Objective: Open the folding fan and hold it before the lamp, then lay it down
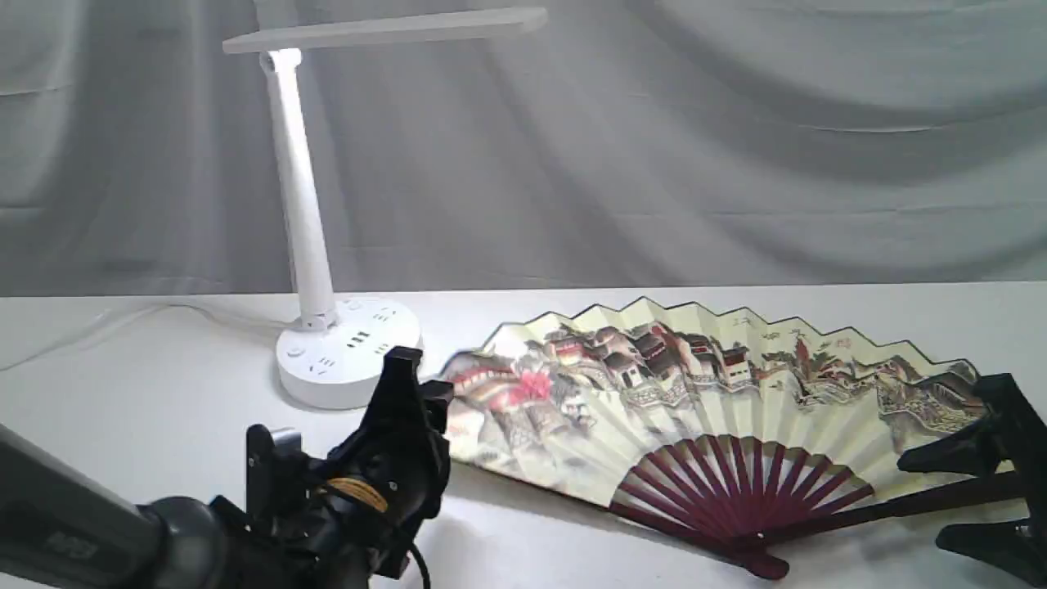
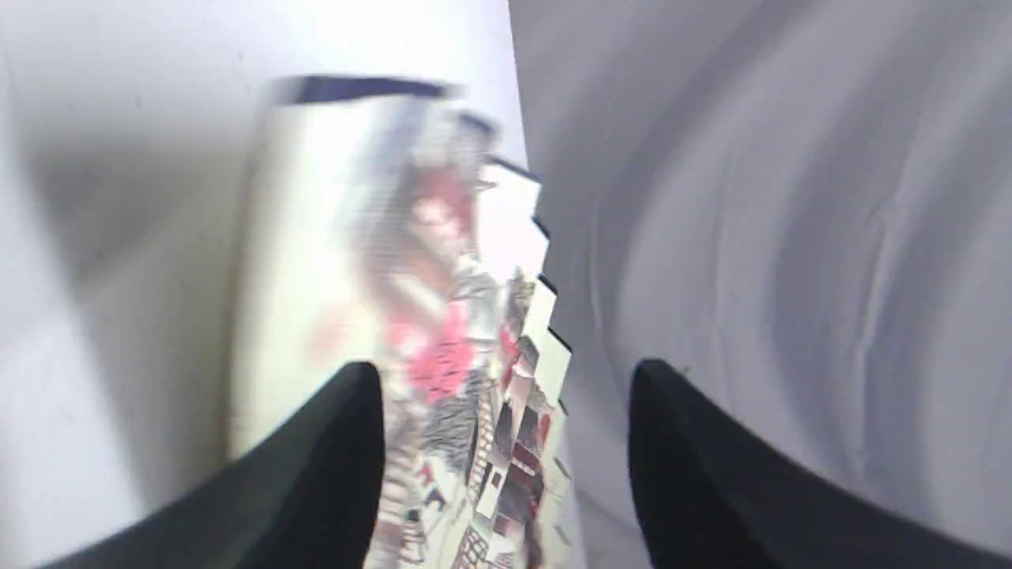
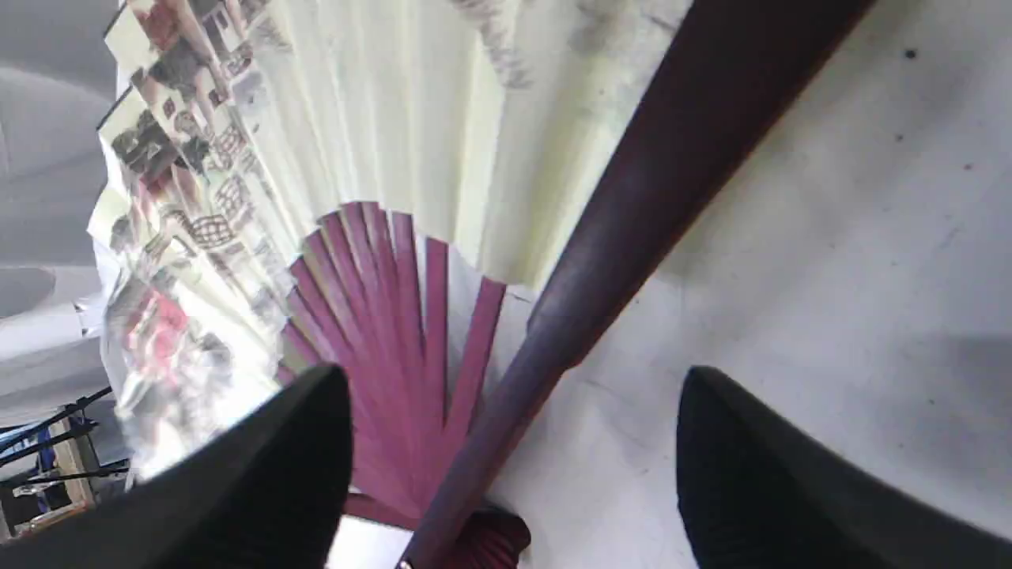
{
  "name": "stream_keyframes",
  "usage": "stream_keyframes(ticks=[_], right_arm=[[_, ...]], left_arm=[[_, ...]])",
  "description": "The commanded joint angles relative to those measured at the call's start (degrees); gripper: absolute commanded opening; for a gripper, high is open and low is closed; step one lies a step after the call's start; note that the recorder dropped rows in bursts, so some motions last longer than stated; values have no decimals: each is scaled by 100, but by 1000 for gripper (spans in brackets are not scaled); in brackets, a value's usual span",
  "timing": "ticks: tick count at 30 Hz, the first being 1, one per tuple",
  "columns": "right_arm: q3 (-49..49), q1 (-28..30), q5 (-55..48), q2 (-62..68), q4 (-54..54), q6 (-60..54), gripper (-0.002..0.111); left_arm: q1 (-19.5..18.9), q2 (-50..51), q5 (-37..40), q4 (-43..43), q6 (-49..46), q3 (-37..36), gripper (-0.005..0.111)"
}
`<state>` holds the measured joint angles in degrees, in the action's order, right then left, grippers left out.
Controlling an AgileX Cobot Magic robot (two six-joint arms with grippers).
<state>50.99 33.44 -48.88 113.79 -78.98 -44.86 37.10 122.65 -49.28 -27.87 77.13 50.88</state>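
The folding fan lies spread open on the white table, painted side up, its maroon ribs meeting at a pivot near the front. The white lamp stands at the back left, just left of the fan's left end. My left gripper is open beside that end; in the left wrist view the blurred fan paper shows between and beyond the open left gripper. My right gripper is open astride the fan's right guard, which runs between the fingers of the right gripper.
The lamp's white cable trails off to the left along the table's back edge. A grey cloth backdrop hangs behind the table. The lamp's bar head reaches right above the fan's left part.
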Motion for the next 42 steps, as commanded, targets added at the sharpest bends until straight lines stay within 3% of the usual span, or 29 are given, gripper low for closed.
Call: stream_keyframes(ticks=[1, 9, 20, 24, 30, 36, 38, 42], right_arm=[[-20, 39, -45, -41, 35, -6, 59], [-20, 39, -28, -41, 24, -48, 59], [-20, 39, 246, -479, 232, -156, 59], [-20, 39, 323, -503, 704, -156, 55], [-8, -42, 337, -503, 790, -193, 50], [409, -580, 349, -657, 1701, 22, 44], [543, -791, 502, -777, 2182, 302, 43], [708, -1237, 822, -1087, 3570, 1267, 40]], left_arm=[[-227, -411, 681, 127, -1111, 9, 50], [-578, -867, 2110, 166, -1770, 9, 51], [-647, -915, 3951, 635, -2004, 348, 50], [-647, -915, 4553, 1249, -2048, 670, 40], [-647, -915, 6607, 2300, -2090, 1408, 25], [-688, -915, 8226, 2376, -3580, 2139, 8], [-817, -915, 8733, 2073, -4196, 2341, 1], [-1263, -915, 9468, 1010, -5661, 2456, 0]])
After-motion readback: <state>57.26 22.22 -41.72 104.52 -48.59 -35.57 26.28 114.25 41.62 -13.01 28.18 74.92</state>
